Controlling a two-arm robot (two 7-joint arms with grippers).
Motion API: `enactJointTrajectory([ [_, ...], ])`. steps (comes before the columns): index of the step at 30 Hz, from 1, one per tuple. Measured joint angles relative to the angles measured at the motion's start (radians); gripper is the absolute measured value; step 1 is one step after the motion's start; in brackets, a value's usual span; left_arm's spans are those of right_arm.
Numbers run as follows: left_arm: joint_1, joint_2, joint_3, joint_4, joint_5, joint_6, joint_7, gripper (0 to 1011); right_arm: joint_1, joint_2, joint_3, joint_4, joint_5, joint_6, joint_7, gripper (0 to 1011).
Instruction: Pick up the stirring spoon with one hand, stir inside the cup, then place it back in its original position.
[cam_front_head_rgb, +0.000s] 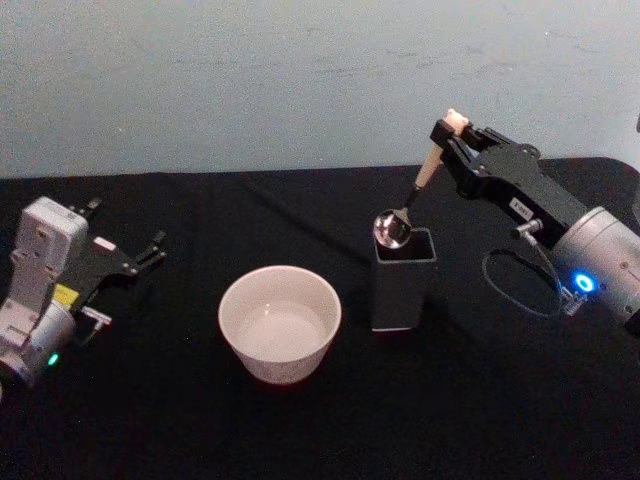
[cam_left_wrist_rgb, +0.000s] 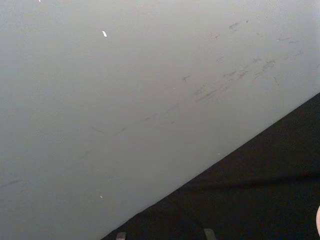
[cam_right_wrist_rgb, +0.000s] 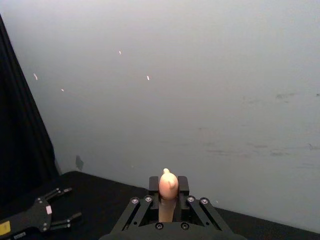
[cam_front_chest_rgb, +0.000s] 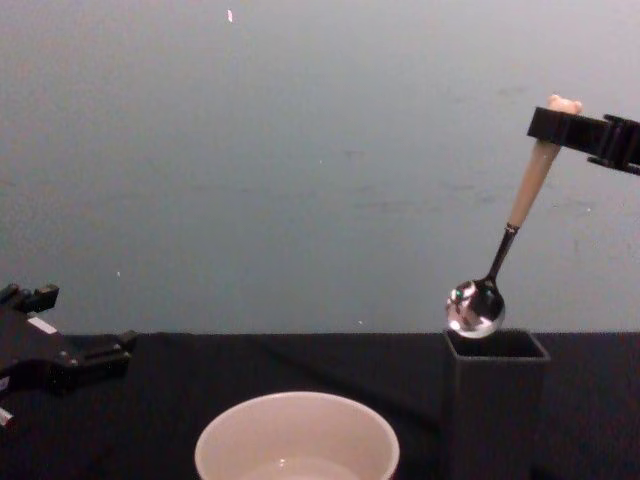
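My right gripper (cam_front_head_rgb: 447, 132) is shut on the top of the stirring spoon's beige handle (cam_front_head_rgb: 428, 168), just under its tiny bear head (cam_right_wrist_rgb: 168, 181). The spoon (cam_front_chest_rgb: 520, 205) hangs tilted, its shiny bowl (cam_front_chest_rgb: 474, 307) at the mouth of the dark grey holder (cam_front_head_rgb: 404, 282). In the chest view the right gripper (cam_front_chest_rgb: 562, 124) comes in high at the right edge. The cream-white cup (cam_front_head_rgb: 280, 322) stands left of the holder, apart from the spoon, and its rim (cam_front_chest_rgb: 297, 408) sits low in the chest view. My left gripper (cam_front_head_rgb: 140, 250) rests open at the far left.
A black cloth (cam_front_head_rgb: 470, 400) covers the table in front of a pale wall (cam_front_head_rgb: 300, 80). A cable loop (cam_front_head_rgb: 515, 285) hangs by the right wrist. The left gripper (cam_right_wrist_rgb: 57, 207) lies just left of the cup.
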Motion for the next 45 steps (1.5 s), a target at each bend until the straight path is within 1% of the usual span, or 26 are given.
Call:
enactJointTrajectory([
  [8, 0.0, 0.0, 0.0, 0.0, 0.0, 0.0, 0.0, 1001, -0.009, 0.006, 0.0, 0.005, -0.019, 0.0, -0.005, 214],
  [27, 0.0, 0.0, 0.0, 0.0, 0.0, 0.0, 0.0, 1001, -0.003, -0.005, -0.036, 0.084, -0.072, 0.031, 0.007, 214],
  [36, 0.0, 0.0, 0.0, 0.0, 0.0, 0.0, 0.0, 1001, 0.009, -0.014, -0.054, 0.132, -0.1, 0.047, 0.015, 214],
  [45, 0.0, 0.0, 0.0, 0.0, 0.0, 0.0, 0.0, 1002, 0.019, -0.023, -0.061, 0.165, -0.115, 0.059, 0.023, 214],
])
